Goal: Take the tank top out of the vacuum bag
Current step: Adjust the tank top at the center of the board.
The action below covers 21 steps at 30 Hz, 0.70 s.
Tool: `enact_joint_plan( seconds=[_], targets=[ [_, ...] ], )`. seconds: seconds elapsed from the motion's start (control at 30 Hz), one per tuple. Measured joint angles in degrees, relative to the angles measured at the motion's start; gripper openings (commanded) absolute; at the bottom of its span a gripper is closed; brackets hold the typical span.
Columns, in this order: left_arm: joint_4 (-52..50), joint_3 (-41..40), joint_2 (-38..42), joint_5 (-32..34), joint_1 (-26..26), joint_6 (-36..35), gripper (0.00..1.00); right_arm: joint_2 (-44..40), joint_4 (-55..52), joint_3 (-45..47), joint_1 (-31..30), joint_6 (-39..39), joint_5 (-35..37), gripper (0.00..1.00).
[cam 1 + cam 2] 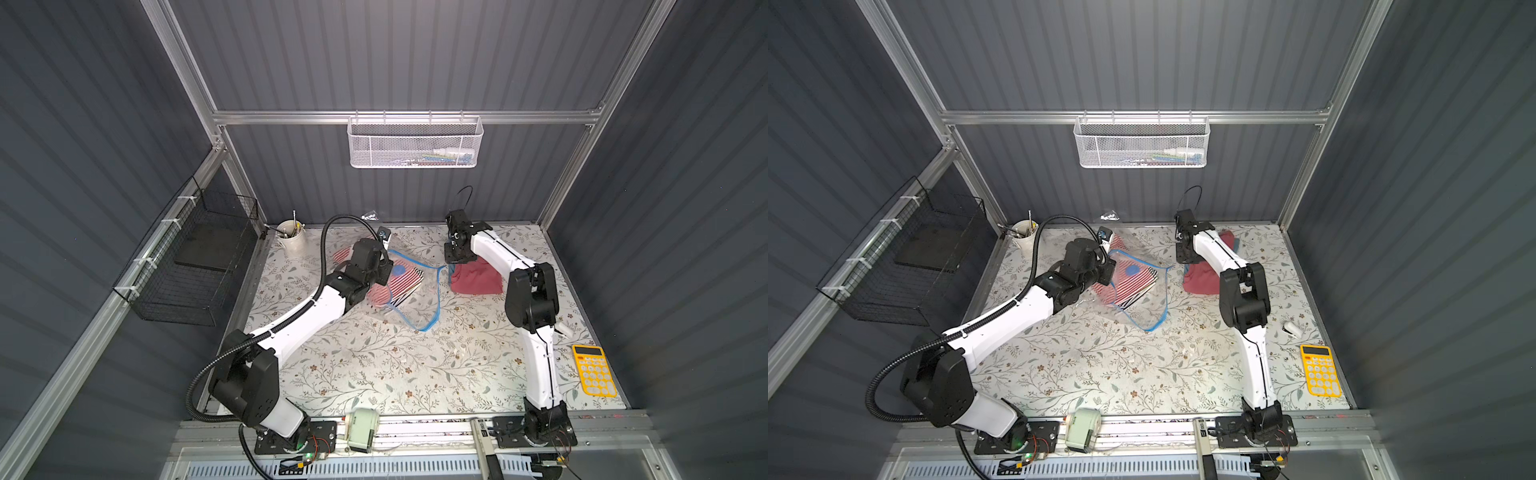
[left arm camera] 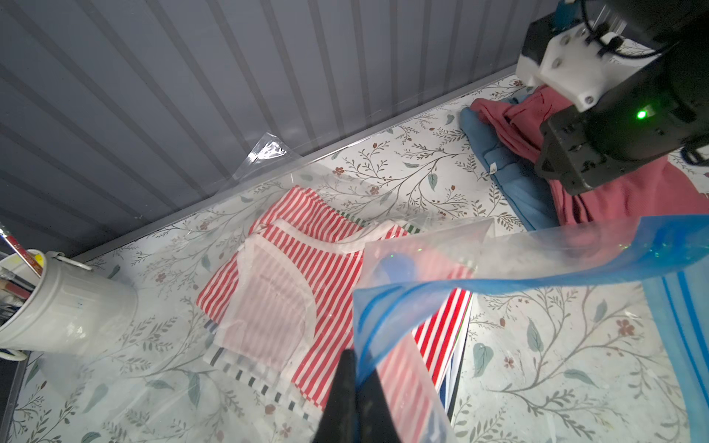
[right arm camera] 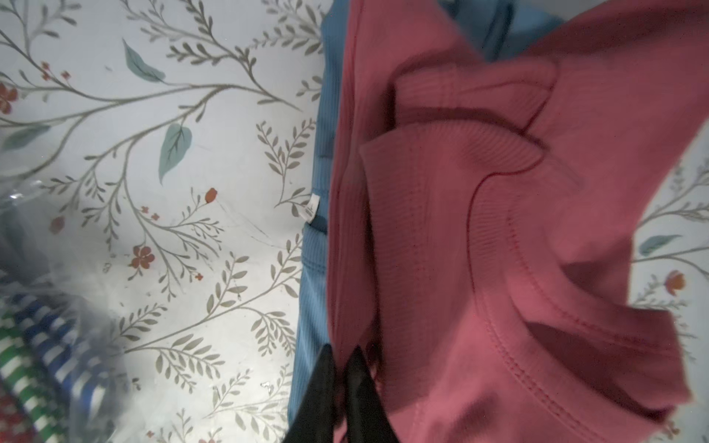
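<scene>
The vacuum bag (image 1: 419, 305) lies mid-table, clear with a blue zip strip (image 2: 537, 276) and a round blue valve cap (image 1: 399, 271). Striped garments (image 2: 291, 249) lie folded inside it. My left gripper (image 2: 355, 354) is shut on the bag's blue zip edge and holds it up off the table. The red tank top (image 1: 478, 278) lies outside the bag, crumpled on a blue garment (image 3: 314, 268). My right gripper (image 3: 341, 351) stands at the tank top's (image 3: 498, 230) edge. Its fingers are a narrow gap apart, with red cloth showing in the gap.
A white cup of brushes (image 1: 293, 241) stands at the back left. A yellow calculator (image 1: 594, 370) and a small white item (image 1: 1291, 329) lie at the right edge. A black wire basket (image 1: 187, 270) hangs on the left wall, a white mesh basket (image 1: 415, 141) on the back wall.
</scene>
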State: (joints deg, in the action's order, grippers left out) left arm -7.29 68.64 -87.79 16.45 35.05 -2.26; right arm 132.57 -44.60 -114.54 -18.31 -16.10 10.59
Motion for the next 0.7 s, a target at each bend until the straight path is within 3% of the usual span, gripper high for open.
enact_joint_plan(
  seconds=[0.1,0.2,0.33,0.6,0.7],
  targets=[
    [0.0,0.0,0.0,0.0,0.0,0.0,0.0,0.3,1.4,1.7,-0.1,0.6,-1.2,0.46],
    [0.0,0.0,0.0,0.0,0.0,0.0,0.0,-2.1,4.8,6.2,-0.1,0.5,-1.6,0.54],
    [0.0,0.0,0.0,-0.1,0.0,0.0,0.0,-7.2,8.7,11.0,0.9,-0.4,-3.3,0.55],
    [0.0,0.4,-2.0,-0.3,0.0,0.0,0.0,-9.9,13.2,10.1,8.7,-5.5,-7.7,0.53],
    [-0.1,0.4,-2.3,-0.7,0.0,0.0,0.0,-12.1,16.1,17.0,9.6,-7.6,-8.1,0.52]
  ],
)
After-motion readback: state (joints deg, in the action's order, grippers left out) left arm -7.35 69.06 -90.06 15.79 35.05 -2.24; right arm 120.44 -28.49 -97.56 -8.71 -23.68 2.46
